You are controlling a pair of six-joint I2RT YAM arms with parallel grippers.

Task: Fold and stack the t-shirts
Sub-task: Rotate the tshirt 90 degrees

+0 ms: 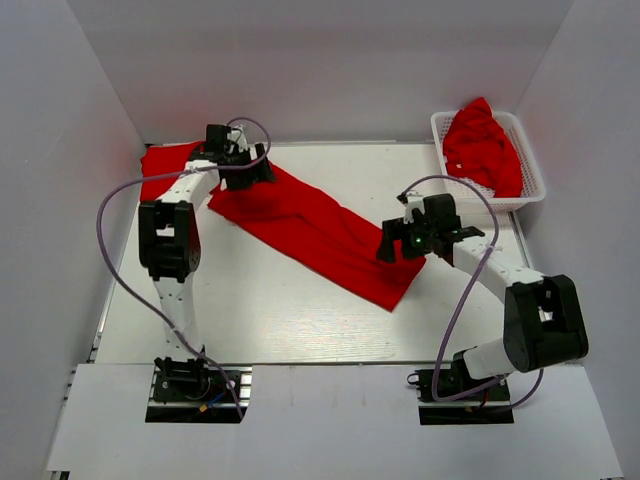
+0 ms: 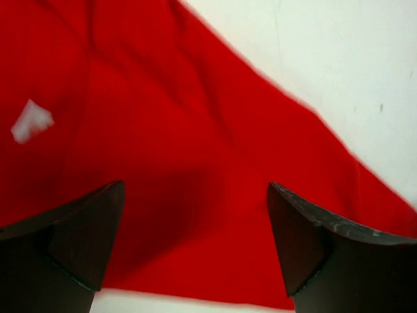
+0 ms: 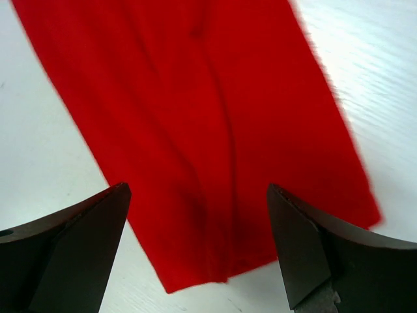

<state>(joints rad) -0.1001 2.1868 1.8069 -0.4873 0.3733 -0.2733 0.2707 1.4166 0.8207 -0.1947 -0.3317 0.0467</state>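
Left pincer point(image 2: 195, 189) hangs wide open and empty over the far end of a long folded shirt point(image 1: 310, 228), with red cloth spread beneath both fingers. Its partner, the right pincer point(image 3: 195, 189), gapes just as wide, gripping nothing, above the shirt's near end, whose edge lies between its fingers. Beyond it, a second shirt point(image 1: 482, 140) sits heaped in the basket point(image 1: 535, 190).

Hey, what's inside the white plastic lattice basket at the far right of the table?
A crumpled heap of bright red cloth rises above the rim of the white plastic lattice basket. How many t-shirts it holds, or anything beneath, is covered.
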